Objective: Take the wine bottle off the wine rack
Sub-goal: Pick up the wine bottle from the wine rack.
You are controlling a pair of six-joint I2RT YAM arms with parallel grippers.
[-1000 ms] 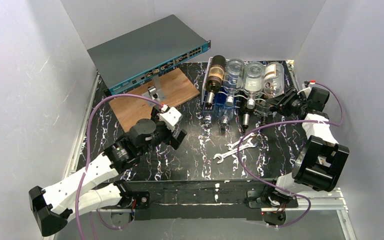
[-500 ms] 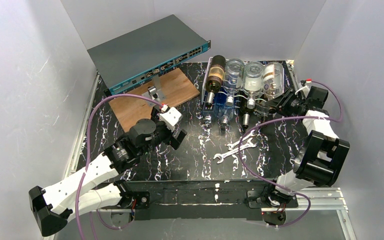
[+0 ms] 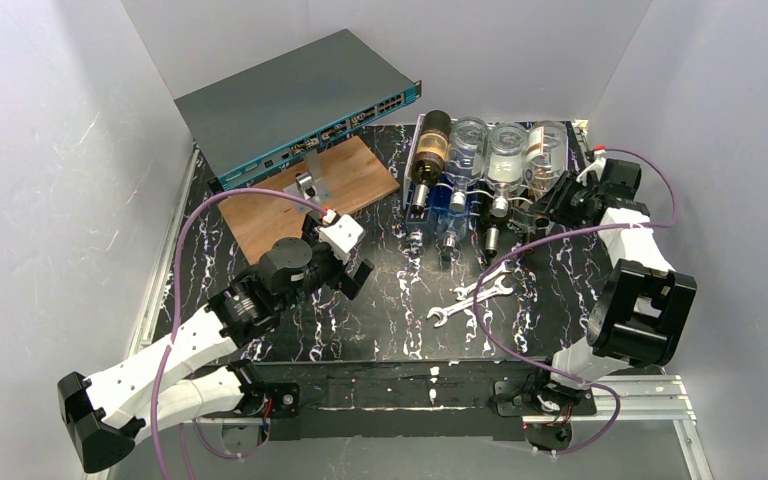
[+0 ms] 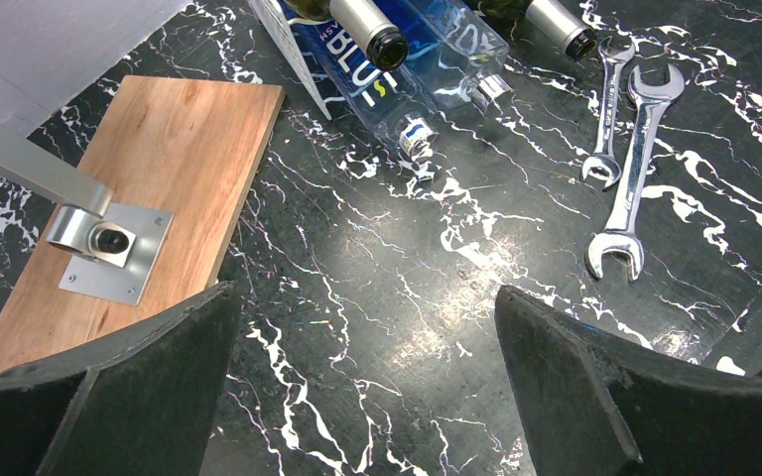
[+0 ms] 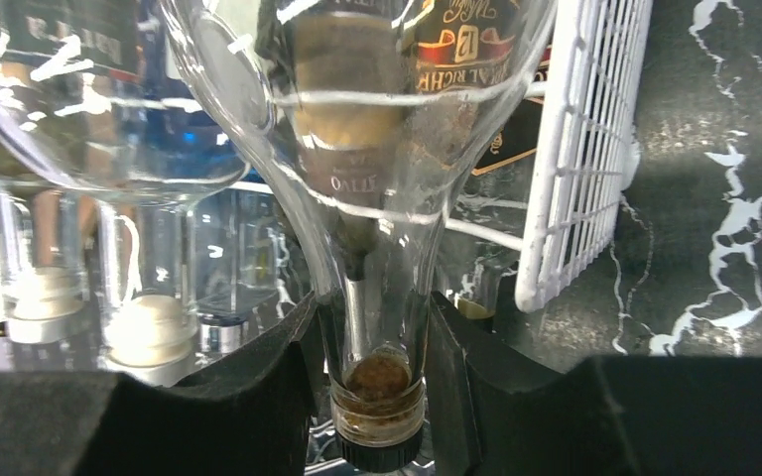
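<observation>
The white wire wine rack [image 3: 583, 143] stands at the back right with several bottles lying in it. The rightmost one, a clear wine bottle [image 3: 547, 152] with a whitish label, lies in the end cradle. In the right wrist view my right gripper [image 5: 375, 337] is shut on the neck of this wine bottle [image 5: 377, 149], just above its dark cap, with the rack's wire side [image 5: 585, 149] beside it. From above, the right gripper [image 3: 552, 203] is at the rack's front right. My left gripper [image 3: 353, 272] hangs open over the marble table [image 4: 377, 327], holding nothing.
A dark bottle [image 3: 430, 145] and two clear ones fill the other cradles; blue bottles [image 4: 377, 69] lie below. Two wrenches [image 3: 470, 293] lie mid-table. A wooden board [image 3: 300, 195] with a metal bracket and a grey network switch [image 3: 300, 100] sit at the back left.
My right wrist has shifted back and left toward the rack, still gripping the bottle neck, and the bottle has nudged slightly with it. The left arm has not moved.
</observation>
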